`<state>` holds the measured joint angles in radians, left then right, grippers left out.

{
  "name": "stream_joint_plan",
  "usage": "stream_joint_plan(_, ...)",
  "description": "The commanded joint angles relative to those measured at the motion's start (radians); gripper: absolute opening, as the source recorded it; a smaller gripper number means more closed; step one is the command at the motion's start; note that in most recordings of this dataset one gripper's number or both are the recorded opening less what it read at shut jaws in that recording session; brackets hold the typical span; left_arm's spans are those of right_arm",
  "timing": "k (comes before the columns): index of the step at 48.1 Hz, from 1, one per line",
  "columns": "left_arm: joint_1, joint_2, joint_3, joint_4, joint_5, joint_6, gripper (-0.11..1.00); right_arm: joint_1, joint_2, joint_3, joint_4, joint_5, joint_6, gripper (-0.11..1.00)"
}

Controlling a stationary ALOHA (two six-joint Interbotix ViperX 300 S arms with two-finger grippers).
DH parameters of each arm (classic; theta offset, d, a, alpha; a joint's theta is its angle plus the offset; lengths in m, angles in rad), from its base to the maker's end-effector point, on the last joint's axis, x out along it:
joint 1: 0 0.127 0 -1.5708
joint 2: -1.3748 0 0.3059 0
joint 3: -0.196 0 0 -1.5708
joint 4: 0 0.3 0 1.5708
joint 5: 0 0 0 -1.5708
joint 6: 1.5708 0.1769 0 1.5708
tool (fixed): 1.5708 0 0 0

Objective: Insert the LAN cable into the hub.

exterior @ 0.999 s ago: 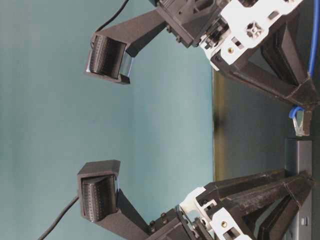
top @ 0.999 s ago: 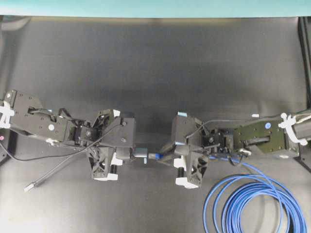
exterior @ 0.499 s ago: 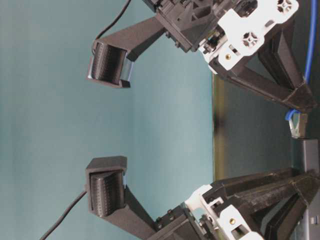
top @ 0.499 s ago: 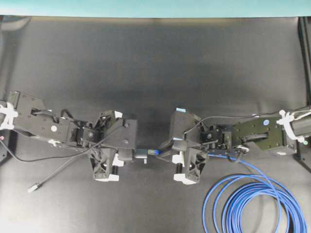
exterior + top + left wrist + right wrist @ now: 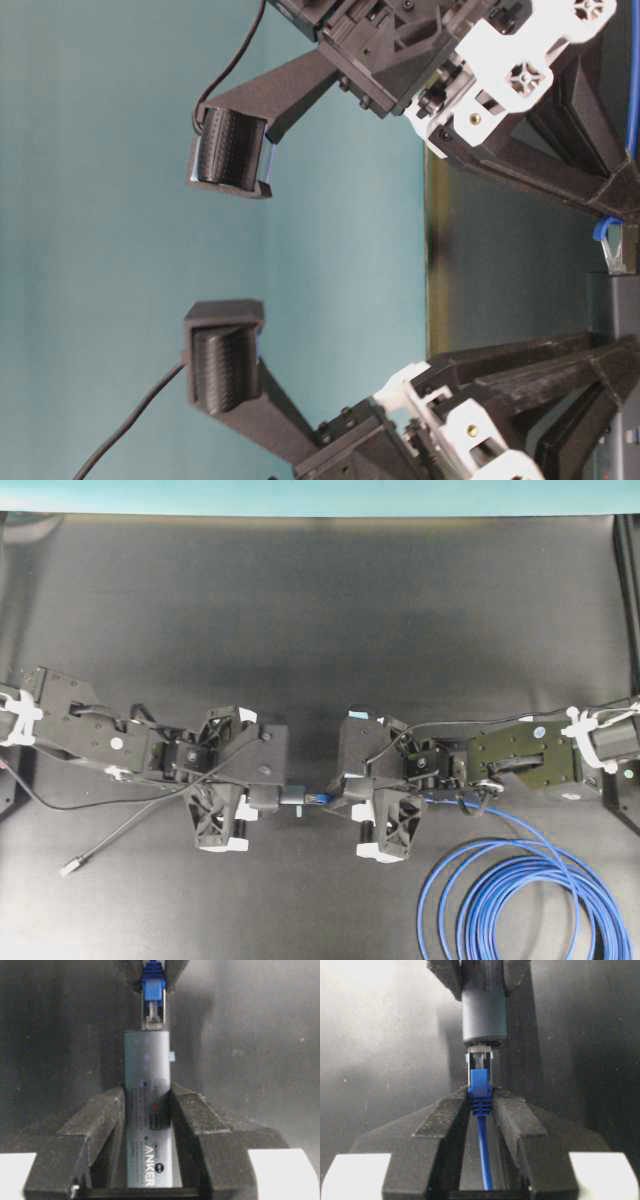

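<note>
The hub, a slim grey bar with an ANKER logo, is clamped between the fingers of my left gripper, and its free end points at the other arm. My right gripper is shut on the blue boot of the LAN cable. The plug's clear tip sits right at the mouth of the hub, with most of the plug still outside. From overhead, the hub and the plug meet end to end between the left gripper and the right gripper.
The cable's big blue coil lies at the front right of the black mat. A thin grey cord with a silver plug trails at the front left, under the left arm.
The right gripper has moved left and the left gripper slightly right. The gap between plug and hub has closed to contact. Both grips are unchanged.
</note>
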<state>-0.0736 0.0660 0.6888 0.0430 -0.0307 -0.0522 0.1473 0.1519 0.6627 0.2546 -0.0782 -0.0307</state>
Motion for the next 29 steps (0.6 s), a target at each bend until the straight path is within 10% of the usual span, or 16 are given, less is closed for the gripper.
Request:
stream_joint_plan(1,-0.005,0.002,-0.034,0.002,0.012,0.005,0.28,-0.011,-0.005,-0.021,-0.003,-0.006,-0.006,0.13)
stream_joint_plan(29,0.009,0.02,-0.061,0.002,0.052,0.006,0.28,-0.017,0.018,-0.066,-0.003,0.066,-0.006,0.13)
